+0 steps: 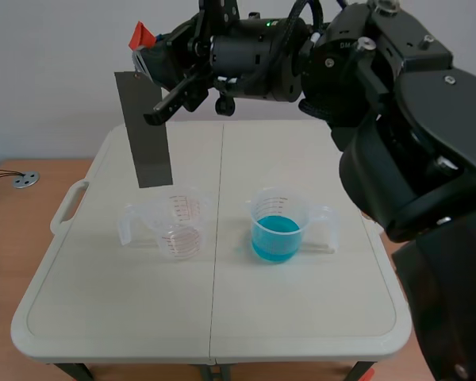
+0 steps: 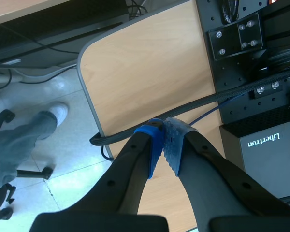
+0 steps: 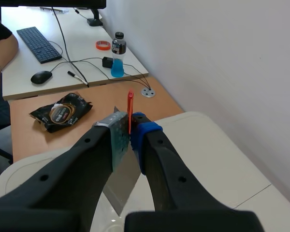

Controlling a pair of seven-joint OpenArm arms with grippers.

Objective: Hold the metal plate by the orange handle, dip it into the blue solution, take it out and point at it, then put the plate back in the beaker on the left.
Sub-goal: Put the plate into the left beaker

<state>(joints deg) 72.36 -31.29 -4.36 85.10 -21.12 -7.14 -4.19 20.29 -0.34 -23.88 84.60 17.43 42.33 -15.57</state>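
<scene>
My right arm comes in from the right and stands raised across the top of the scene. Its gripper (image 1: 147,67) is shut on the orange handle (image 1: 140,35) of the grey metal plate (image 1: 147,139). The plate hangs upright, its lower edge just above the empty clear beaker (image 1: 174,226) on the left. The beaker of blue solution (image 1: 276,230) stands to the right of it. In the right wrist view the handle (image 3: 130,110) and plate (image 3: 122,186) sit between the fingers of the gripper (image 3: 128,130). My left gripper (image 2: 163,129) is shut on nothing, off the table.
Both beakers stand on a white folding table (image 1: 222,317). Beyond it is a wooden desk (image 3: 48,140) with a snack bag (image 3: 62,112), then a white desk with a keyboard (image 3: 37,43), a mouse (image 3: 40,76) and a bottle (image 3: 118,60). A person's leg (image 2: 24,140) shows on the floor.
</scene>
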